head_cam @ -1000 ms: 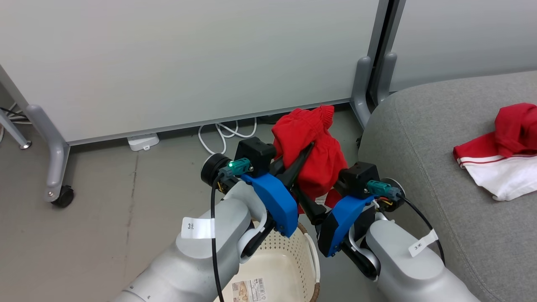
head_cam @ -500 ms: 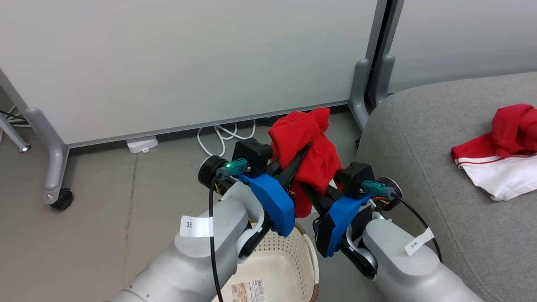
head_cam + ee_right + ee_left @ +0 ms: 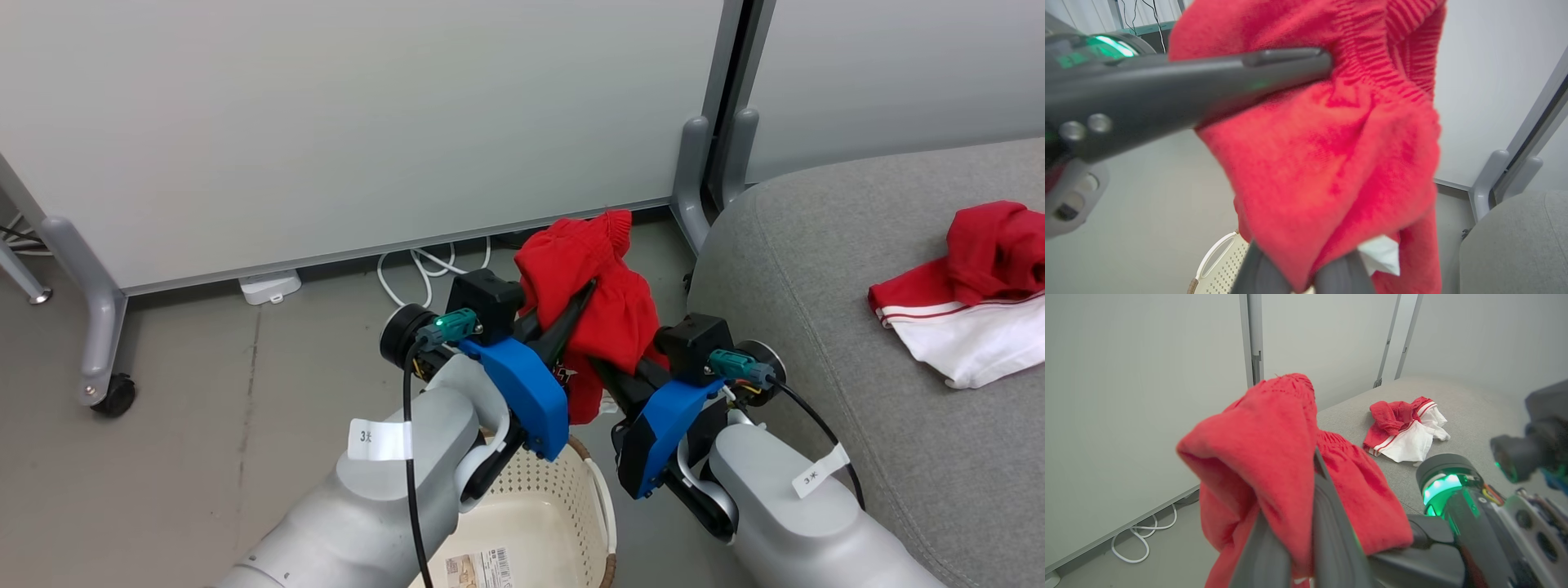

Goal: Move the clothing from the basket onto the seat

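A bunched piece of red clothing (image 3: 600, 286) hangs above the floor between both arms, over the far end of the cream basket (image 3: 571, 506). My left gripper (image 3: 575, 314) is shut on it from the left, and my right gripper (image 3: 611, 371) is shut on its lower part from the right. In the left wrist view the clothing (image 3: 1265, 457) drapes over my left gripper (image 3: 1306, 522). In the right wrist view it (image 3: 1331, 163) covers my right gripper (image 3: 1300, 277). A second red and white garment (image 3: 963, 310) lies on the grey seat (image 3: 816, 269) at the right.
A pale partition panel (image 3: 367, 122) stands behind, on grey feet with a caster (image 3: 114, 396). White cables (image 3: 424, 273) and a small white box (image 3: 269, 286) lie on the floor at its base. A partition post (image 3: 694, 180) stands by the seat's corner.
My right gripper has shut on the lower part of the red clothing. The head view has drifted slightly, so everything sits a little further left.
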